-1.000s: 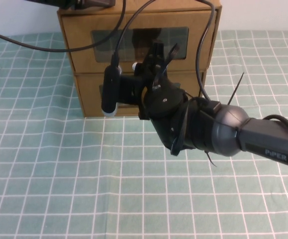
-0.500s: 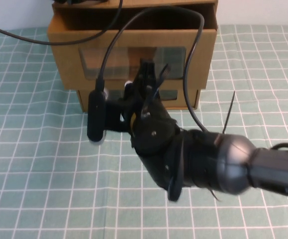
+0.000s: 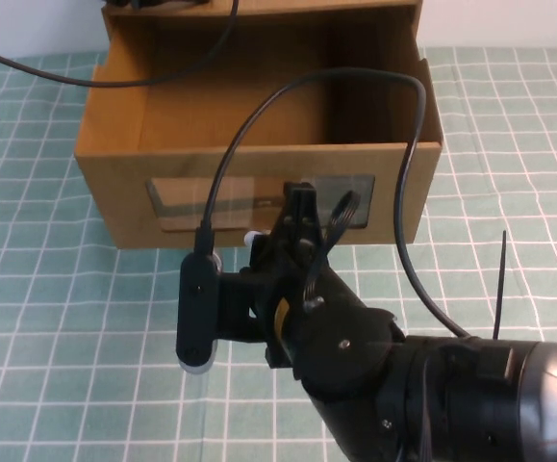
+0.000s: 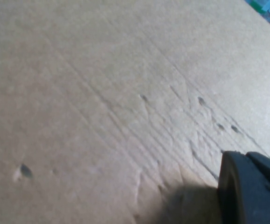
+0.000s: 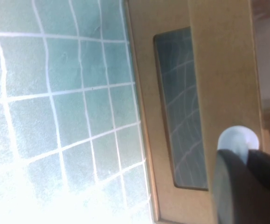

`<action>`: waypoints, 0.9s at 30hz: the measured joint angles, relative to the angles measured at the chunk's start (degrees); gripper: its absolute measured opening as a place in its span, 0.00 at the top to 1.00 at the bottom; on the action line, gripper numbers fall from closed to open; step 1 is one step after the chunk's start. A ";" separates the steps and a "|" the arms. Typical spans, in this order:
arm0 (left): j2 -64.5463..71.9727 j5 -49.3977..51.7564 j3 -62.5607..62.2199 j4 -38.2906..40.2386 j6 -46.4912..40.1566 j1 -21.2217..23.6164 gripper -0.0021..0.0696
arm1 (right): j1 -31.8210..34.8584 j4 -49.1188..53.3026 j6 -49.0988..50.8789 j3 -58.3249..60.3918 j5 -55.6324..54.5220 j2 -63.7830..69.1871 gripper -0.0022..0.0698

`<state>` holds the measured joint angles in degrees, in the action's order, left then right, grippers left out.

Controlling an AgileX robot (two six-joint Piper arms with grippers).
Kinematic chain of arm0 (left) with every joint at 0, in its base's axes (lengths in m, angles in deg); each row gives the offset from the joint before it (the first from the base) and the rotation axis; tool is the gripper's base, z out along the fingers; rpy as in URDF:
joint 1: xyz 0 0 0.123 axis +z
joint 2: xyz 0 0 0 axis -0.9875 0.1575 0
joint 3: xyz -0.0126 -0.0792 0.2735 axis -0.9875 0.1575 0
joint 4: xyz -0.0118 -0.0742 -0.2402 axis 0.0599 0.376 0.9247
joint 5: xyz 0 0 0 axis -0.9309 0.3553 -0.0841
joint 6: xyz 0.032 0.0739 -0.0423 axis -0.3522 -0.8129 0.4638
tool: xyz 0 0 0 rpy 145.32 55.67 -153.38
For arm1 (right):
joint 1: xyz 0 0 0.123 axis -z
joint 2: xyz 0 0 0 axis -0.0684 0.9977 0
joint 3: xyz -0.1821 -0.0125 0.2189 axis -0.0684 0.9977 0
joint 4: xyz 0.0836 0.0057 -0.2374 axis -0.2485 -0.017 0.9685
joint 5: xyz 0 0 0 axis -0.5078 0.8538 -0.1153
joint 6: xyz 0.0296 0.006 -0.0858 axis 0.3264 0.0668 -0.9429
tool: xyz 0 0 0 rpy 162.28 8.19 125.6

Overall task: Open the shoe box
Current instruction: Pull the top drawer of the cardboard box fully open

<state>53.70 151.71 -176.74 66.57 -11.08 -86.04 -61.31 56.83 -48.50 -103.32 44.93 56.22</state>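
The cardboard shoe box (image 3: pixel 408 24) stands at the back of the table. Its upper drawer (image 3: pixel 114 207) is pulled far out toward me, and its bare inside shows. The drawer front has a clear window (image 3: pixel 211 200) (image 5: pixel 179 107). My right gripper (image 3: pixel 300 197) (image 5: pixel 239 156) is at the middle of that front, shut on a small white knob (image 5: pixel 237 136) between the window and the front's bottom edge. My left gripper (image 4: pixel 246 163) rests shut against the box's flat cardboard top (image 4: pixel 102 93). In the high view only a dark bit of the left arm (image 3: pixel 143 5) shows on the box.
A green checked cloth (image 3: pixel 28 318) covers the table. A black cable (image 3: pixel 259 106) arcs over the open drawer to the right arm. The wrist camera bar (image 3: pixel 197 308) sticks out left of the arm. A thin black tie (image 3: pixel 500 279) stands up at the right.
The right gripper has drawn back toward me with the knob, and the upper drawer has slid far out of the box. Its inside is now in view.
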 joint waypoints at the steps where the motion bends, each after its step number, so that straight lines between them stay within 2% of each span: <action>1: 0.00 0.00 0.00 0.00 0.00 0.00 0.98 | 0.00 0.00 0.00 0.02 0.13 0.00 0.96; 6: 0.00 -0.04 0.00 0.00 0.00 0.00 0.98 | 0.00 0.63 0.75 0.12 0.33 0.00 0.94; 11: 0.00 -0.30 0.00 0.12 0.00 0.00 0.98 | -0.28 3.23 6.10 0.25 -0.12 0.00 0.80; 14: -0.31 -0.55 0.00 0.00 0.00 -0.03 0.98 | -0.28 3.82 6.66 0.24 -0.64 -0.42 0.76; 27: -5.73 -0.50 -5.83 -6.85 1.45 -0.02 0.98 | -0.28 -3.70 7.02 0.24 -4.96 -10.42 0.74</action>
<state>47.97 151.21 -182.57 59.72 -9.63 -86.06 -61.60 53.12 -41.48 -103.08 39.97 45.79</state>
